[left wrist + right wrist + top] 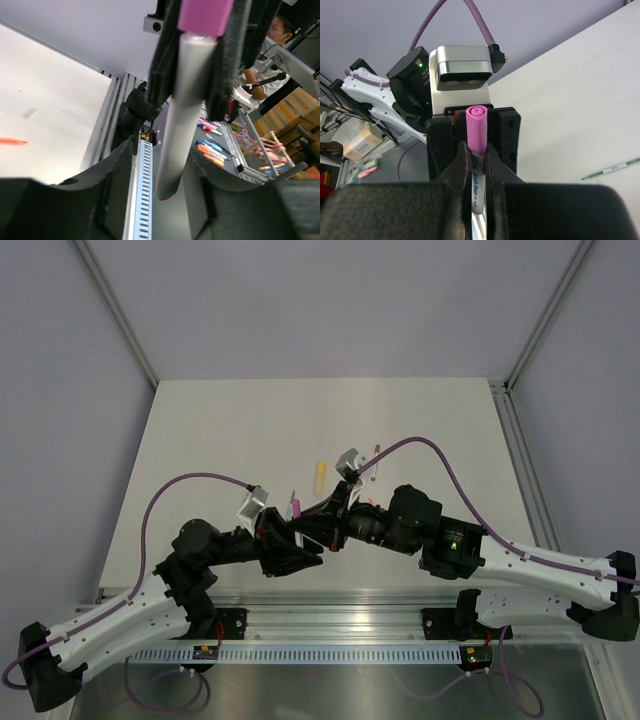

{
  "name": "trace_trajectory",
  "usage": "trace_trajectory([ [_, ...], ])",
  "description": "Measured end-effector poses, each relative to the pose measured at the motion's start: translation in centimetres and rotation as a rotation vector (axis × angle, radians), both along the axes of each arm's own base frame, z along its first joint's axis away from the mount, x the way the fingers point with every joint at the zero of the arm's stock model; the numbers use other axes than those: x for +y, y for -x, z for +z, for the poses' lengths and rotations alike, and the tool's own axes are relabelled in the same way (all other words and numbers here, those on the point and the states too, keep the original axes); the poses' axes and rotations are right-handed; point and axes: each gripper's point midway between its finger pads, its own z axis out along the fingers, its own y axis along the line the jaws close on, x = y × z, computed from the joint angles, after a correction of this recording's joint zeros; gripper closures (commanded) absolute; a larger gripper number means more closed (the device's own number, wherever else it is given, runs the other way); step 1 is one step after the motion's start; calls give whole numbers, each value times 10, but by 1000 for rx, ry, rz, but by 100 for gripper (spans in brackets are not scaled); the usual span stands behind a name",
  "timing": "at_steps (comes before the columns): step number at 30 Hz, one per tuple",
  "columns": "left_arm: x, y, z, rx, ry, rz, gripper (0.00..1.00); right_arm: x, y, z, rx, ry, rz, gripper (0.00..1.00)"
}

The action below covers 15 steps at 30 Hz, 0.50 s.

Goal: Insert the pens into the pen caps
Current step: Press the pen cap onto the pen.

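The right end effector [476, 155] is clamped on a slim grey plastic pen [476, 195]. The pen's pink cylindrical cap [476, 127] sits above the parted, unclenched fingers of the left end effector [161, 160]. Beyond the crowded arms, a pale yellow highlighter [320, 475] lies on the white tabletop [220, 430]. A thin green pen [615, 168] lies well aside.

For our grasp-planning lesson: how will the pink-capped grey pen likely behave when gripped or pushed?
Probably stiff: the pink-capped grey pen looks straight in the right end effector. Its round, smooth-looking barrel might slip in the grasp or roll if set down. Slim, so likely light.
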Motion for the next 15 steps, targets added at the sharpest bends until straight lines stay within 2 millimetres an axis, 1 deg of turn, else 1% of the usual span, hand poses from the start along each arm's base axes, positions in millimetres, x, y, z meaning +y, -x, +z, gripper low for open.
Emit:
trace_trajectory([
  [1, 0, 0, 1, -1, 3, 0, 78, 0, 0, -1, -1, 1, 1, 100],
  [4, 0, 0, 1, -18, 5, 0, 95, -3, -3, -5, -1, 2, -8, 100],
  [6, 0, 0, 1, -33, 4, 2, 100, -4, -4, -6, 1, -9, -11, 100],
  [11, -1, -1, -3, -34, -8, 1, 100, -7, -4, -9, 7, -19, -14, 100],
  [13, -1, -1, -4, -33, -15, 2, 100, -8, -5, -11, 12, -21, -20, 94],
  [15, -1, -2, -7, -30, -26, 5, 100, -9, -5, -13, 20, -18, -22, 85],
])
